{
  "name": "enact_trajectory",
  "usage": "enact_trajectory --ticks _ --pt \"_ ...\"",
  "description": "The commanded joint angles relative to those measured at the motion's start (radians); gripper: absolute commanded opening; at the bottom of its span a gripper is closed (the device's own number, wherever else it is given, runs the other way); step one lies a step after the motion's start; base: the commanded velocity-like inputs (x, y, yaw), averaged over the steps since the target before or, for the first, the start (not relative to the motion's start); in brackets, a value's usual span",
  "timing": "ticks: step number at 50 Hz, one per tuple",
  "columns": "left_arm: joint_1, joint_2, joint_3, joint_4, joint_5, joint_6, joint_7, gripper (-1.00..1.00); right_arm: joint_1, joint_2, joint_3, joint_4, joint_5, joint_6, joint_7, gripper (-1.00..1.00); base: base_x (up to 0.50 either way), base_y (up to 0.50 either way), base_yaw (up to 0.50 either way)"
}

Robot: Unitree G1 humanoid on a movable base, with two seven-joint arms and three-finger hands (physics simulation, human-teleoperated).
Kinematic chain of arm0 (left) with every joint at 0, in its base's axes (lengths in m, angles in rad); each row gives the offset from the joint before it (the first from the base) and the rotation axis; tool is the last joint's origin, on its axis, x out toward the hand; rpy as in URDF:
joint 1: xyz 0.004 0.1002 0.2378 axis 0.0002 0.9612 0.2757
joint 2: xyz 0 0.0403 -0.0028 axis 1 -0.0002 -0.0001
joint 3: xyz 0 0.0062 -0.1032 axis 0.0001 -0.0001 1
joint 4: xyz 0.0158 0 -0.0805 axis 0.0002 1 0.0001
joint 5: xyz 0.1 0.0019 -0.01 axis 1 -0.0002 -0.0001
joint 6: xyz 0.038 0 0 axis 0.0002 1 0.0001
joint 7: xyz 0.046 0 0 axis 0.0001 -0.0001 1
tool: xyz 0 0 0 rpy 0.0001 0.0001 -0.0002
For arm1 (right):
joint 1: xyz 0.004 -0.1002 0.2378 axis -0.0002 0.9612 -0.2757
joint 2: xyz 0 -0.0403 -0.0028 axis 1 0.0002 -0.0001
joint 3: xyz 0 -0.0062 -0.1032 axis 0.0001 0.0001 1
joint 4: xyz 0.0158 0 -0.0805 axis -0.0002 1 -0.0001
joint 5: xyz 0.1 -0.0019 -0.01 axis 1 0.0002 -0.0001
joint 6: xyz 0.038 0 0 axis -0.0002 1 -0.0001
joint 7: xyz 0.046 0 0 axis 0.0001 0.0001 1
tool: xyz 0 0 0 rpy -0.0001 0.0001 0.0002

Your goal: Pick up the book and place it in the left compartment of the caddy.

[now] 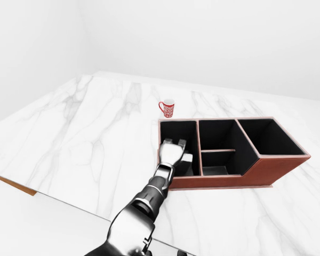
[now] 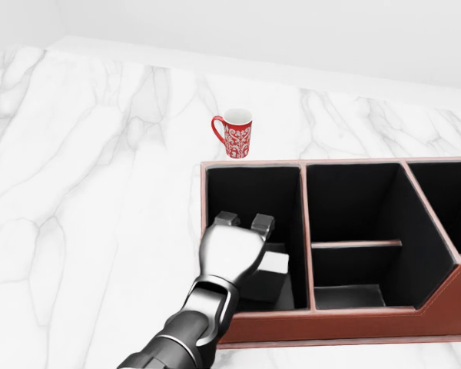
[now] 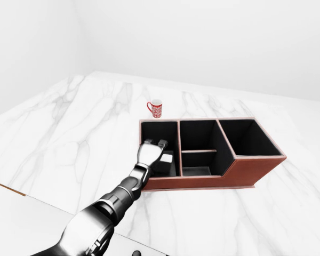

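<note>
Left hand [image 2: 229, 250] reaching from the bottom of the head view over the near left wall of the caddy [image 2: 346, 323]; 2 dark fingertips [image 2: 262, 224] point away from the camera and hold nothing, fingers spread. Book [image 2: 269, 270], pale with a dark side, lies inside the left compartment, just right of the hand. Beyond the caddy, a red-and-white patterned mug [image 2: 234, 133] stands on the white marble bench [image 2: 84, 177]. No legible writing on any item.
</note>
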Motion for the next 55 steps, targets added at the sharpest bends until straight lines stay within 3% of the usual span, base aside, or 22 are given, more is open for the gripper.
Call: enact_trajectory --ticks 1,12,18,26,34,36,39,40,42,45,48,52,55 --pt "0.078 0.045 0.06 -0.016 -0.083 0.0 0.0 0.96 0.0 -0.001 -0.001 0.001 0.0 0.0 -0.001 1.0 0.0 0.0 0.0" --pt "0.18 0.05 0.021 -0.169 -0.08 0.0 0.0 1.0 0.0 0.002 0.001 0.001 -0.001 0.0 0.0 1.0 0.0 0.0 0.01" --pt "0.321 0.061 -0.042 -0.519 0.042 0.0 0.0 1.0 0.0 0.001 0.002 0.0 -0.001 0.0 -0.001 1.0 0.0 0.0 0.0" --pt "0.512 0.054 -0.115 -1.042 0.314 0.0 -0.296 1.0 0.002 0.001 -0.001 -0.003 0.0 0.0 0.0 1.0 0.0 0.0 0.0" --pt "0.596 0.018 -0.177 -1.421 0.553 0.0 -0.563 1.0 0.002 0.001 -0.005 -0.006 0.0 0.0 0.002 1.0 0.0 0.0 0.0" --pt "0.602 0.005 -0.188 -1.486 0.598 0.0 -0.616 1.0 0.002 0.001 -0.004 -0.005 -0.001 0.0 0.002 1.0 0.0 0.0 0.0" --pt "0.607 -0.006 -0.188 -1.528 0.62 0.0 -0.636 1.0 0.001 0.001 -0.004 -0.005 -0.001 0.0 0.001 1.0 0.0 0.0 0.0" --pt "0.595 0.019 -0.224 -1.574 0.628 0.0 -0.694 1.0 0.001 0.001 -0.004 -0.005 -0.001 0.0 0.001 1.0 0.0 0.0 0.0" --pt "0.533 0.113 -0.311 -1.616 0.631 0.0 -0.781 1.0 0.0 0.001 -0.002 0.0 -0.002 0.0 0.001 1.0 0.0 0.0 0.0" --pt "0.455 0.19 -0.372 -1.694 0.631 0.0 -0.886 1.0 -0.001 0.001 -0.001 0.0 -0.003 0.0 -0.001 1.0 0.0 0.0 0.0" --pt "0.396 0.251 -0.393 -1.727 0.631 0.0 -0.961 1.0 0.003 0.012 0.004 -0.005 -0.022 0.0 0.014 1.0 0.0 0.0 0.0" --pt "0.34 0.282 -0.373 -1.793 0.631 0.0 -1.026 1.0 0.004 0.017 0.008 -0.01 -0.022 0.0 0.014 1.0 0.0 0.0 0.0" --pt "0.325 0.246 -0.359 -1.826 0.631 0.0 -1.037 1.0 -0.003 -0.002 0.004 0.012 -0.004 0.0 -0.008 1.0 0.0 0.0 0.0"
